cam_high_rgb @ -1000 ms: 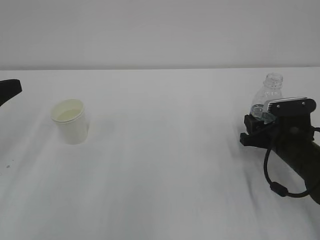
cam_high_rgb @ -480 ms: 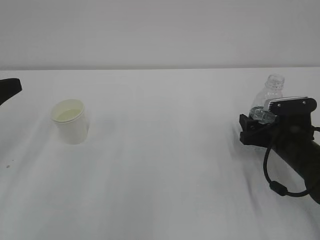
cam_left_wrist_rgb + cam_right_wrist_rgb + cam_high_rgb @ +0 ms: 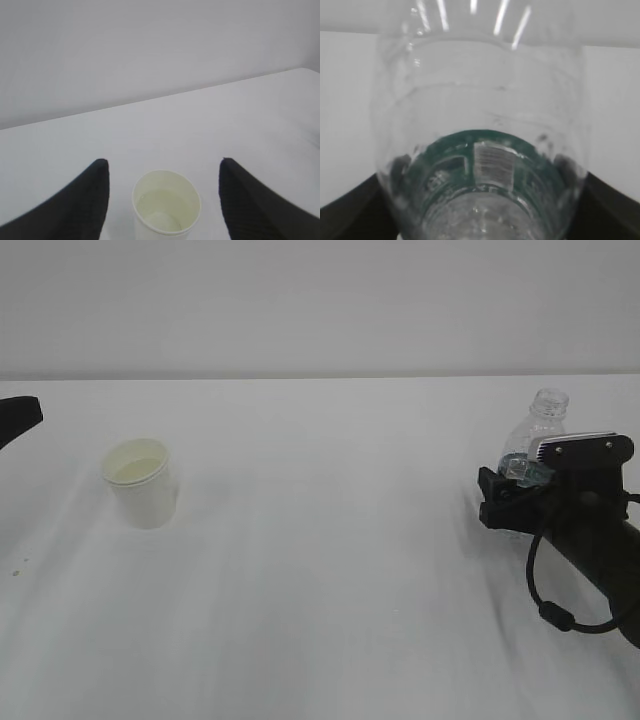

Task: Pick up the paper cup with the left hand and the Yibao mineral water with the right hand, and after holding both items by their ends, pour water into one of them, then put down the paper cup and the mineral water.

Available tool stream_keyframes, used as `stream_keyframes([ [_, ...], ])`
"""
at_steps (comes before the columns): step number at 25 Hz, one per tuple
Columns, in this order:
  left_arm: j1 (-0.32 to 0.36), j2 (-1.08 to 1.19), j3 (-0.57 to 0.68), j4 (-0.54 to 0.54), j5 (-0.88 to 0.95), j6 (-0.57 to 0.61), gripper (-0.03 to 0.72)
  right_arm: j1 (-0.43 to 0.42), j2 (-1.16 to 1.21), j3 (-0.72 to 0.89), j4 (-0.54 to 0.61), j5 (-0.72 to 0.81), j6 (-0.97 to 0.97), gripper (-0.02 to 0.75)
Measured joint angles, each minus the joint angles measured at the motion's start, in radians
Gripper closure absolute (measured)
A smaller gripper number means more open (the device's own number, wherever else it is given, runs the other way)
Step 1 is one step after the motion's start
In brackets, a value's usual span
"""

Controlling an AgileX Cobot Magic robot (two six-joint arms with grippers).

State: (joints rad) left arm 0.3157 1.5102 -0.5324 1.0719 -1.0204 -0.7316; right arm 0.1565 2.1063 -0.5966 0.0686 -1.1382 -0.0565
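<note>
1. We see the cup (image 3: 141, 482) standing upright on the left of the table (image 3: 320, 570), beyond the spread fingers (image 3: 80, 200) of our left gripper (image 3: 165, 192), untouched.
2. Our right gripper (image 3: 512, 495) is around the bottle (image 3: 538, 435), upright at the right; whether it clamps we cannot tell.
3. The green label (image 3: 490, 160) shows a barcode; no lettering is readable.

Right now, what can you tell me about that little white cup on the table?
The paper cup is small, plain white and tapered, wider at its rolled rim than at its base, with a cream-coloured inside. It stands upright on the white table, towards the left side, far from the bottle on the right. There may be a little liquid at the bottom, though that is hard to tell. Nothing touches it: the left hand has its jaws spread wide above the table, clear of the cup.
</note>
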Motion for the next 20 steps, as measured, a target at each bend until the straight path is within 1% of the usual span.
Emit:
stream_keyframes([
  [20, 0.0, 0.0, 0.0, 0.0, 0.0, 0.0, 0.196, 0.0, 0.0, 0.046, 0.0, -0.002, 0.001, 0.079],
])
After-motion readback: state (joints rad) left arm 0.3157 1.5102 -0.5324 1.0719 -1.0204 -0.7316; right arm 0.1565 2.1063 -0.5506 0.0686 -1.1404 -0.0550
